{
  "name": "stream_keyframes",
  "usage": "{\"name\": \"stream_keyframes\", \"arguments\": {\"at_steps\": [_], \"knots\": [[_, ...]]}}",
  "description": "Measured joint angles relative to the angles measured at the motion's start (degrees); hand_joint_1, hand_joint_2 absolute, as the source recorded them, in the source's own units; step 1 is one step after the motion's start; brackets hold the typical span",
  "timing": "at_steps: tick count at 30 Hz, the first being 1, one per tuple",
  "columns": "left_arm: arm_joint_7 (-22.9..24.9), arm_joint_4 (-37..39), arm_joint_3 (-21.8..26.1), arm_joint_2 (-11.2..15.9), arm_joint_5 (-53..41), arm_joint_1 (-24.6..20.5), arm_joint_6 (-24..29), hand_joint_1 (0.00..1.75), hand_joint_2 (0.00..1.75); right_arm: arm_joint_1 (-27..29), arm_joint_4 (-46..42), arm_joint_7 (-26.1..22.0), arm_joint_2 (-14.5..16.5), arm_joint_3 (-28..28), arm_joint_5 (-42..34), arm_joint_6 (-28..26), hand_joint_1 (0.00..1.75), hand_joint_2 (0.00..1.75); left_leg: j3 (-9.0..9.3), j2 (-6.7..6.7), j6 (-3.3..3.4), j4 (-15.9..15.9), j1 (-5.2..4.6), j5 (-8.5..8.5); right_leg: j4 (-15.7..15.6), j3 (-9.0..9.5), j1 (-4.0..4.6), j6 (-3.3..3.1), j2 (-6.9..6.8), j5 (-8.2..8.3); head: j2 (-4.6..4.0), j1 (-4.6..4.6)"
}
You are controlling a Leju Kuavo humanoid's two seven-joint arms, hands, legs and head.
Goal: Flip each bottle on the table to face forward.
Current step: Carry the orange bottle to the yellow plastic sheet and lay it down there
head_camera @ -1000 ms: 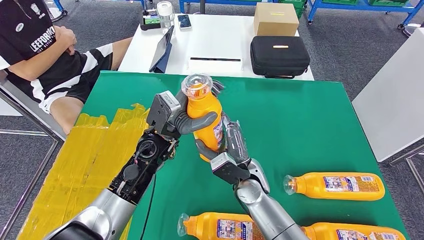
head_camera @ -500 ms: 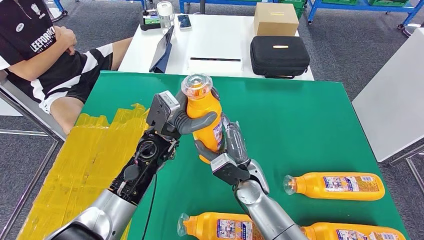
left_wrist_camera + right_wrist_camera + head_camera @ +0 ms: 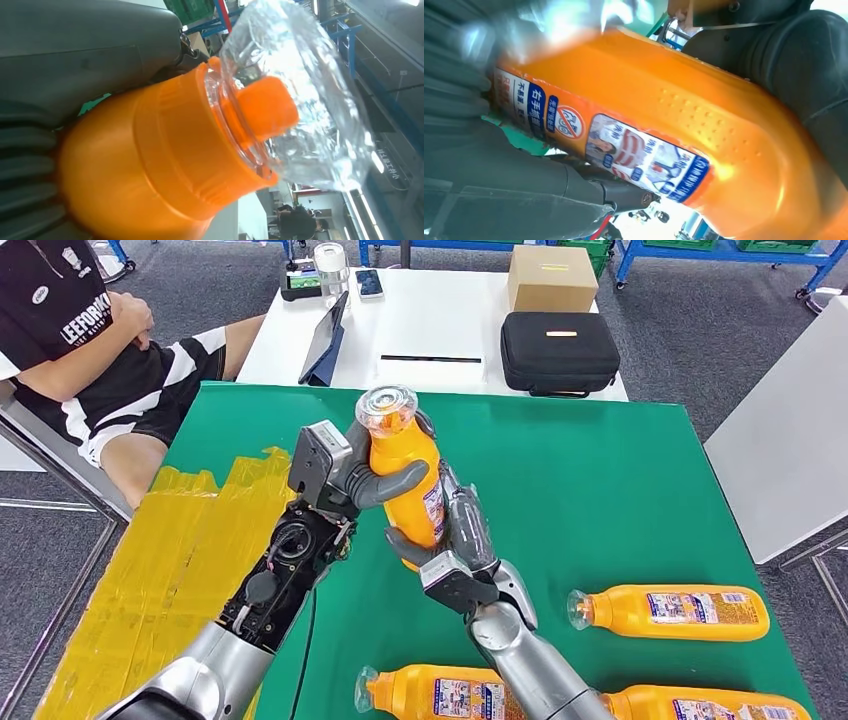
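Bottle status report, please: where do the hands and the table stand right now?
Left hand and right hand both grip upright bottle. Three bottles lying on table. Nothing in the way.

Both robot hands meet above the middle of the green desk (image 3: 620, 470): the left robot hand (image 3: 365, 480) and right robot hand (image 3: 455, 535) clasp one upright orange bottle (image 3: 405, 475), each blocking the other's inward side. Beyond and to the right of the right robot hand the green surface lies bare. Nearer the robot, three lying bottles (image 3: 675, 612) (image 3: 440, 692) (image 3: 715, 705) crowd the space beside and under the right forearm. Left of the left robot hand lies flat yellow tape (image 3: 175, 540); a seated person (image 3: 90, 350) is well beyond it.
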Motion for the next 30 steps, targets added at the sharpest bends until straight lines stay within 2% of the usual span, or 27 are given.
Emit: {"name": "stream_keyframes", "arguments": {"at_steps": [17,26,30], "knots": [[0.7,-0.3,5.6,1.3,2.5,0.5,2.1,1.75,1.75,1.1,-5.7,-2.5,0.6,2.2,0.3,0.6,0.00,1.75,-0.03,0.04,-0.05,0.0,0.02,0.06,0.0,-0.08,0.05,0.00,-0.01,0.00,0.00,-0.01],[-0.7,-0.3,7.0,1.4,-1.0,0.4,8.5,1.75,1.75,1.9,-7.1,-2.5,0.2,2.5,-0.1,-2.1,0.00,1.75,-0.02,0.04,-0.04,0.0,0.01,0.06,0.0,-0.08,0.04,0.00,-0.01,0.00,0.00,0.00],[-0.9,-0.4,7.4,1.8,-8.9,0.0,18.7,1.75,1.75,2.5,-8.0,-2.5,-0.1,2.5,0.2,-2.6,0.00,1.75,-0.01,0.08,-0.05,0.0,0.02,0.06,0.0,-0.09,0.04,-0.01,-0.01,0.00,0.00,-0.01]]}}
